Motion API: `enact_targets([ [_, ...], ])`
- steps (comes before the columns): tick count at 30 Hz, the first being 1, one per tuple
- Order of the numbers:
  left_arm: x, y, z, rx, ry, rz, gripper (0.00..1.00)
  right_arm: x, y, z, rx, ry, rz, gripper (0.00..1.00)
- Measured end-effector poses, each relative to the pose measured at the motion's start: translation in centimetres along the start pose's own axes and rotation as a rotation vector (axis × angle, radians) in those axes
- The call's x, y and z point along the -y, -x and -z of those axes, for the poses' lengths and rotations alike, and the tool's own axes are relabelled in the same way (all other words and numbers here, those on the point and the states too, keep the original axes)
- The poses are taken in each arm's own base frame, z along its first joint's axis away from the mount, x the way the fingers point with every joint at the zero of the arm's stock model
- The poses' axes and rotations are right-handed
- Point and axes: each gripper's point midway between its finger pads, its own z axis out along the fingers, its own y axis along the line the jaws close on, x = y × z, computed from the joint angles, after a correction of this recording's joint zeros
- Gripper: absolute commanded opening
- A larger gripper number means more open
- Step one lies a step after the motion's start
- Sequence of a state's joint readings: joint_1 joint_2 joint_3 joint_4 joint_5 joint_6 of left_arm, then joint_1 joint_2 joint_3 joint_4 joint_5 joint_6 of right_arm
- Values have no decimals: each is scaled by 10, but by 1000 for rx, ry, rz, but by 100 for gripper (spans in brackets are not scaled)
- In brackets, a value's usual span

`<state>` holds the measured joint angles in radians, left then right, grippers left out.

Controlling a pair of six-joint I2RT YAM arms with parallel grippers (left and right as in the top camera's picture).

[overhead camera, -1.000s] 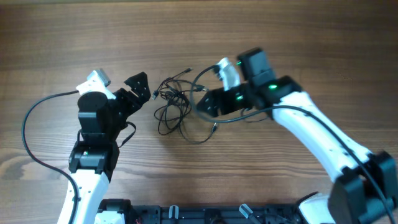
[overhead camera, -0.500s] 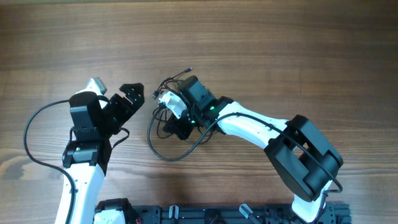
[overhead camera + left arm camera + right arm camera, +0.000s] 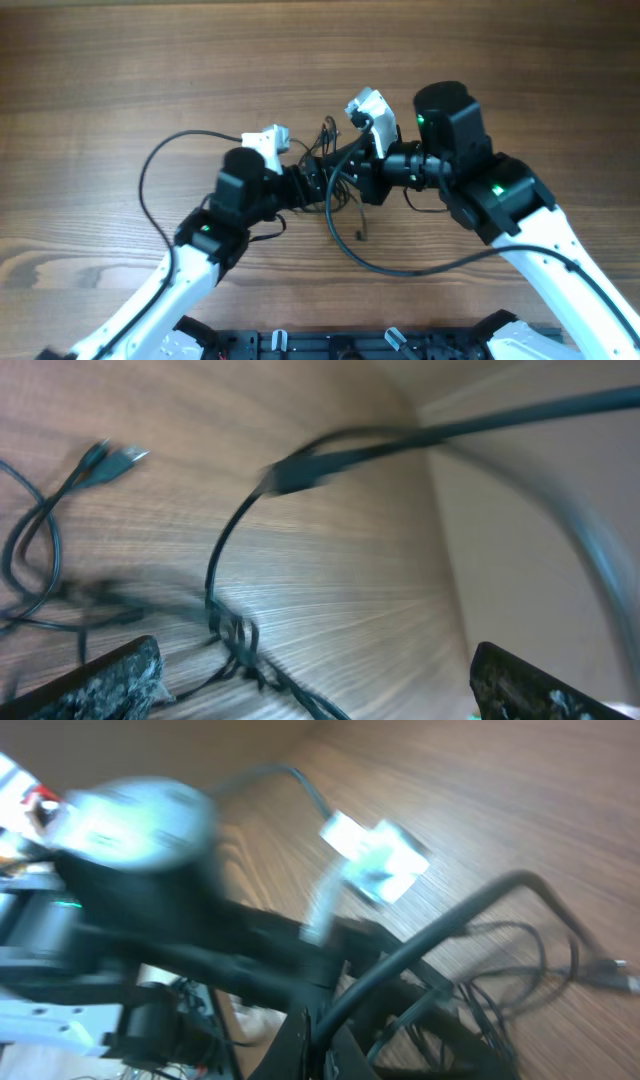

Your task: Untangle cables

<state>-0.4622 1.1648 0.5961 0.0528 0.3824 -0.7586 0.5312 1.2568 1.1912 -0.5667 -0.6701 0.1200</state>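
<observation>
The cables point(image 3: 333, 205) are thin black cords hanging bunched from the right gripper over the table's centre, with one strand trailing toward the front. My left gripper point(image 3: 312, 182) and right gripper point(image 3: 345, 178) meet at the bundle. In the left wrist view the left gripper point(image 3: 320, 685) is wide open, with twisted cords point(image 3: 235, 645) hanging above the wood between its fingers point(image 3: 110, 685) and two plug ends point(image 3: 112, 457) at upper left. The right gripper point(image 3: 320, 1050) is shut. A thick black arm cable point(image 3: 450, 930) rises past its tips, and thin loops point(image 3: 500, 980) lie to the right. Motion blur hides where it pinches a cord.
The left arm's thick black cable point(image 3: 150, 190) arcs over the table on the left. The right arm's thick cable point(image 3: 400, 268) loops across the front centre. The left arm's body point(image 3: 140, 830) fills the left of the right wrist view, close by.
The left arm swung right and slightly back until its open gripper reached the bundle. The right arm rose and closed from partly open to shut. The bundle now hangs bunched from the right gripper.
</observation>
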Motion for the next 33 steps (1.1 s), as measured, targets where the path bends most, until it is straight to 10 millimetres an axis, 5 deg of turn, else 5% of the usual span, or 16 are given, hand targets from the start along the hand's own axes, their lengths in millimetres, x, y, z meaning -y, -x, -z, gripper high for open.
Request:
enact_targets([
  [3, -27, -21, -42, -41, 93, 25, 38, -26, 14, 20, 70, 55, 49, 4],
  [6, -69, -55, -67, -140, 218, 74, 29, -35, 43, 56, 185, 1, 105, 4],
  [9, -101, -67, -68, -181, 316, 118, 18, -7, 81, 106, 348, -229, 110, 4],
  [11, -121, -50, -60, -132, 369, 163, 18, 36, 92, 151, 453, -487, 18, 4],
  [13, -151, -27, -41, -77, 443, 252, 40, 72, 82, 175, 470, -638, -102, 4],
  [15, -158, 11, -17, 10, 397, 301, 65, 96, 71, 171, 425, -666, -189, 4],
  [16, -150, 40, 0, 81, 330, 292, 72, 108, 63, 158, 376, -654, -231, 4],
  [19, -101, 76, 34, 162, 138, 185, 88, 140, 39, 118, 234, -603, -357, 4],
  [21, -72, 76, 39, 157, 56, 117, 87, 150, 32, 103, 189, -574, -392, 4],
  [25, -12, 26, -9, 23, -66, -49, 85, 150, 29, 99, 176, -556, -406, 4],
  [28, 13, 6, -48, 61, -89, -153, 85, 147, 24, 98, 156, -546, -424, 4],
  [31, 30, -8, -85, 161, -122, -224, 82, 139, 17, 94, 127, -503, -448, 4],
  [33, 26, -19, -108, 207, -123, -242, 72, 131, 13, 95, 113, -485, -459, 4],
])
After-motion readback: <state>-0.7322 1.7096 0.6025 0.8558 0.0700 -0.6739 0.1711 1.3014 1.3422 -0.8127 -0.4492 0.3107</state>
